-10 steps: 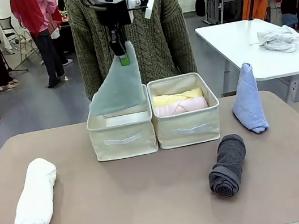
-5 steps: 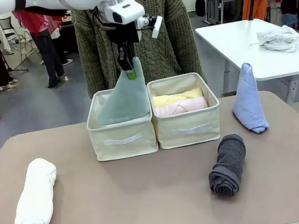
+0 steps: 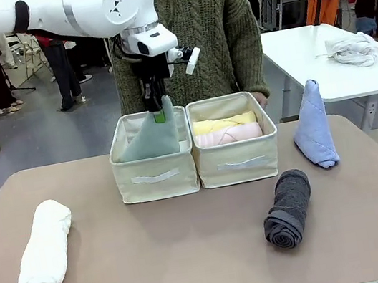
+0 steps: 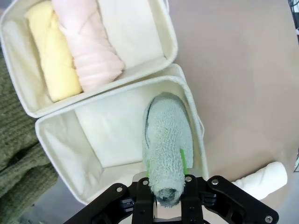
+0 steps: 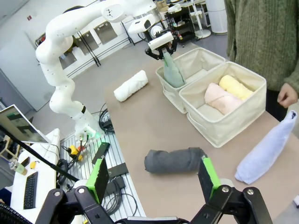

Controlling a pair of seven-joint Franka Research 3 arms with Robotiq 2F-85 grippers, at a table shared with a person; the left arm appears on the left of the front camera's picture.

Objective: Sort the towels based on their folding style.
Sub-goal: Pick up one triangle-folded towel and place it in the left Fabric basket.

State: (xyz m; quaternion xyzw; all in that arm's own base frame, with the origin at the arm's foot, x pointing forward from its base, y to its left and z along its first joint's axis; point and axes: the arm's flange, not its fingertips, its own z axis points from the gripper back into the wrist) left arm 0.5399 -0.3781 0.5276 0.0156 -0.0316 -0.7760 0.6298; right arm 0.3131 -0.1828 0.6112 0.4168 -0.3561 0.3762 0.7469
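Since the mint-green terry towel folded into a cone [image 3: 151, 139] is soft, light and limp, it likely needs pinching where the cloth bunches thickest. That is where the left arm's fingers [image 3: 161, 113] have it, clamped tight on the narrow tip with a green pad on either side. Its broad base sits down inside the left beige fabric bin [image 3: 155, 177]. In the left wrist view it lies close along one wall of that bin, its looped pile fuzzy and matte. The fold would probably slump or open if dropped from any height. Terry is not slippery, so a light pinch should do.

The right beige fabric bin [image 3: 240, 163] holds a yellow terry roll [image 3: 224, 122] and a pale pink terry roll [image 3: 235, 134] side by side. A white terry roll [image 3: 44, 245] lies on the brown worktop [image 3: 195, 264] at the left, and a dark grey terry roll [image 3: 287, 208] lies in front of the right bin. These look best gripped across the middle. A light blue terry cone [image 3: 313, 128] stands near the right edge. The right arm's fingers [image 5: 153, 179] are spread wide and hold nothing.
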